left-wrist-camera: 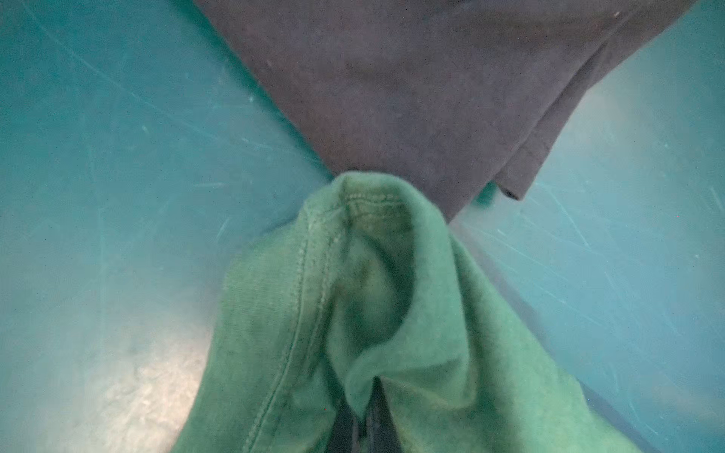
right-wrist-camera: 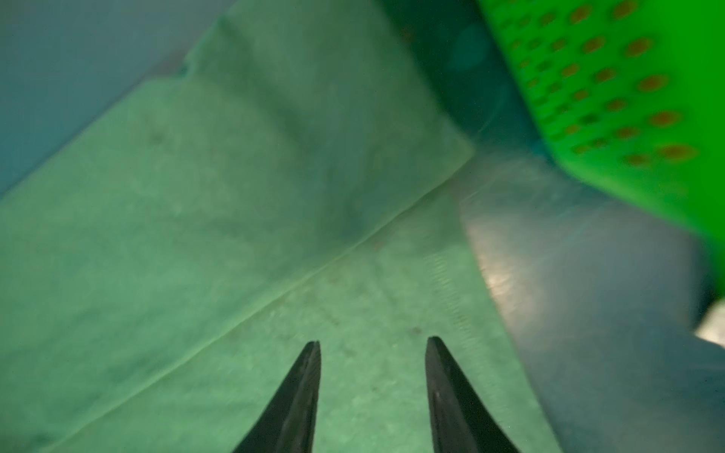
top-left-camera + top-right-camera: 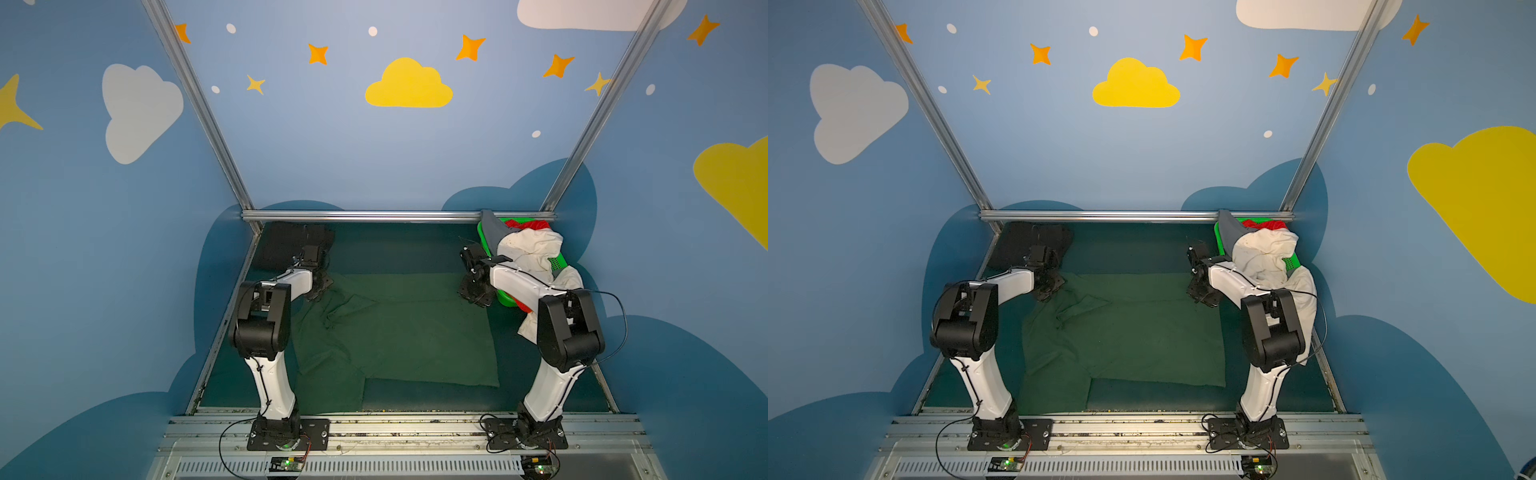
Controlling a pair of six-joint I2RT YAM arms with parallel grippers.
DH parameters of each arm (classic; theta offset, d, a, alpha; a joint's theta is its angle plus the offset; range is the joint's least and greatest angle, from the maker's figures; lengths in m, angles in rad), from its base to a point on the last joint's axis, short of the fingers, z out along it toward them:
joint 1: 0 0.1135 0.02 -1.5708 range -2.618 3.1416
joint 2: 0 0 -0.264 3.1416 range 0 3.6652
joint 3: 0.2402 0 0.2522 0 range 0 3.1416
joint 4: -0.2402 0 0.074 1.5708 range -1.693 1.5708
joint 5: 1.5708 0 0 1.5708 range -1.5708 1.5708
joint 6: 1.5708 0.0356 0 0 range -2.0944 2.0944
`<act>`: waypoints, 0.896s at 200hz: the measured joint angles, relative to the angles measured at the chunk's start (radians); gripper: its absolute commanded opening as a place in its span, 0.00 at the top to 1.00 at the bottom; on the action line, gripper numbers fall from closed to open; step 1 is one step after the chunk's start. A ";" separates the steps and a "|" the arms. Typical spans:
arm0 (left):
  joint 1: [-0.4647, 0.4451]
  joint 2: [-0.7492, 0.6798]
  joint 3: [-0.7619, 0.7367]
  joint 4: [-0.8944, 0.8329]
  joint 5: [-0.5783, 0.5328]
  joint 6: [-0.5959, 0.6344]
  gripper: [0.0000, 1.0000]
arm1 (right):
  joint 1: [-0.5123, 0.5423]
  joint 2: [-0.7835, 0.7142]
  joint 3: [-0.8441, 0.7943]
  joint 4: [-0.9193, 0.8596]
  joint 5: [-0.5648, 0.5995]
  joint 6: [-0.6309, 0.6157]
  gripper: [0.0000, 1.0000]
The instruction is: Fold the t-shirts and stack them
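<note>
A dark green t-shirt (image 3: 395,328) (image 3: 1125,328) lies spread on the table's middle, its far edge folded over and its left side rumpled. My left gripper (image 3: 318,286) (image 1: 363,392) stands at the shirt's far left corner, shut on a bunched fold of the dark green t-shirt (image 1: 353,294). Just beyond it lies a folded black t-shirt (image 3: 282,245) (image 1: 412,86). My right gripper (image 3: 473,295) (image 2: 372,345) hangs open just above the shirt's far right corner (image 2: 235,235), nothing between its fingers. Cream (image 3: 532,253), red (image 3: 536,225) and grey (image 3: 492,232) t-shirts are heaped in the basket.
The bright green mesh basket (image 3: 507,297) (image 2: 608,98) stands at the back right, close beside my right gripper, with cream cloth spilling over its near rim behind the right arm. An aluminium rail (image 3: 374,216) bounds the table's far edge.
</note>
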 measured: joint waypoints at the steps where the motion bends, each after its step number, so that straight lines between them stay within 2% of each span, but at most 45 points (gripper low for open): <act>1: 0.000 -0.001 0.000 -0.001 0.001 0.001 0.76 | 0.001 0.001 0.000 0.001 -0.003 0.000 0.58; 20: 0.001 -0.019 0.000 -0.026 0.006 -0.005 0.71 | 0.010 0.018 -0.001 0.019 -0.035 0.000 0.58; 31: 0.002 -0.034 0.000 -0.041 0.006 -0.008 0.57 | 0.014 0.028 -0.002 0.031 -0.051 0.000 0.59; 55: 0.003 -0.088 0.000 -0.072 -0.001 -0.011 0.56 | 0.015 0.063 -0.002 0.053 -0.073 -0.002 0.62; 67: 0.003 -0.117 0.000 -0.082 -0.008 -0.012 0.49 | 0.015 0.089 0.003 0.057 -0.079 -0.002 0.63; 116: 0.003 -0.212 -0.004 -0.123 -0.044 -0.011 0.47 | 0.001 0.177 0.114 0.048 -0.096 -0.017 0.64; 179: 0.003 -0.367 -0.138 -0.148 -0.044 -0.008 0.46 | -0.052 0.309 0.313 0.047 -0.121 -0.039 0.66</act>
